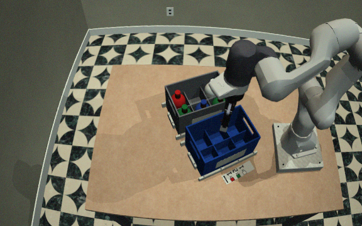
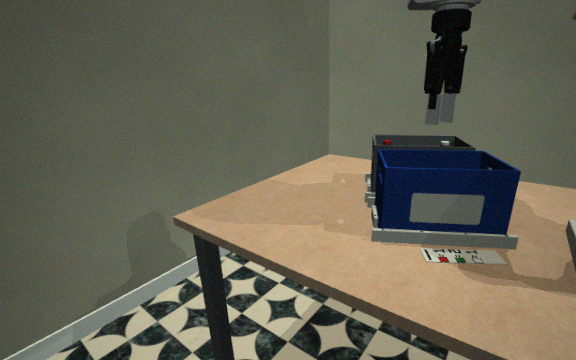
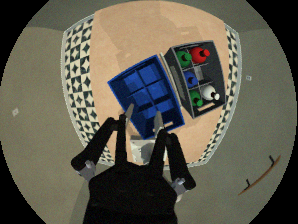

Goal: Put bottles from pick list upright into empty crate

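Note:
The blue empty crate (image 1: pixel 222 142) stands at the table's middle, with the dark grey crate (image 1: pixel 193 100) right behind it. In the grey crate stand a red bottle (image 1: pixel 178 98), a green bottle (image 1: pixel 184 108), a blue bottle (image 1: pixel 202 103) and a second green bottle (image 1: pixel 219 100), which is partly hidden by the arm. A white bottle (image 3: pixel 209 94) shows only in the wrist and exterior views. The pick list (image 1: pixel 238 172) lies in front of the blue crate with red, green and white marks; its digits are too small to read surely. My gripper (image 2: pixel 439 115) hangs above the crates, fingers partly apart and empty.
The robot's base plate (image 1: pixel 297 150) stands to the right of the blue crate. Light rails lie along the crates' feet. The blue crate (image 2: pixel 445 197) hides most of the grey crate (image 2: pixel 420 142) in the exterior view.

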Robot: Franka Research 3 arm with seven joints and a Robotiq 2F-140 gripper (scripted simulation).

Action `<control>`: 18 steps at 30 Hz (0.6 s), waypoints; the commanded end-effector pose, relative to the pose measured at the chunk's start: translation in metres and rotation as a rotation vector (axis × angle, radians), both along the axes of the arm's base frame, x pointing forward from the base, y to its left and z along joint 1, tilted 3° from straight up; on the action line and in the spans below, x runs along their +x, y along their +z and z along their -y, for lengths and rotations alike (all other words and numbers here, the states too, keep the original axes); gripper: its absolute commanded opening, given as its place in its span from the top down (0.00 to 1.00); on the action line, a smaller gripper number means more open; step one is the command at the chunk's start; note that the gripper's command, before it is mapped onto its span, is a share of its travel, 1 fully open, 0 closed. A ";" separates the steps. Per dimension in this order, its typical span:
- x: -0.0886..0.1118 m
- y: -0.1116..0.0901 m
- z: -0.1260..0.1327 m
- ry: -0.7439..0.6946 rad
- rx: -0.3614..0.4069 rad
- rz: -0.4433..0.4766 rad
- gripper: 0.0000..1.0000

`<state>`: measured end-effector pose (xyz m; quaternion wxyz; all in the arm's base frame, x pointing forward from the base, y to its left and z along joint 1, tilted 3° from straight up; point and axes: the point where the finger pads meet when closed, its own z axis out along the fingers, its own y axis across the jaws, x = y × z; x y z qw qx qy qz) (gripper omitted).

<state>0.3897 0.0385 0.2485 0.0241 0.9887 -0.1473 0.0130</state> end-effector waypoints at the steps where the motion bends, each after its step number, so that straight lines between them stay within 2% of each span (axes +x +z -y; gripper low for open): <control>1: 0.005 0.004 0.013 -0.157 -0.001 0.002 0.62; 9: 0.022 0.016 0.048 -0.339 0.002 0.016 0.62; 11: 0.022 0.016 0.048 -0.339 0.002 0.016 0.62; 12: 0.024 0.017 0.052 -0.397 0.003 0.020 0.62; 18: 0.037 0.026 0.078 -0.520 0.005 0.029 0.62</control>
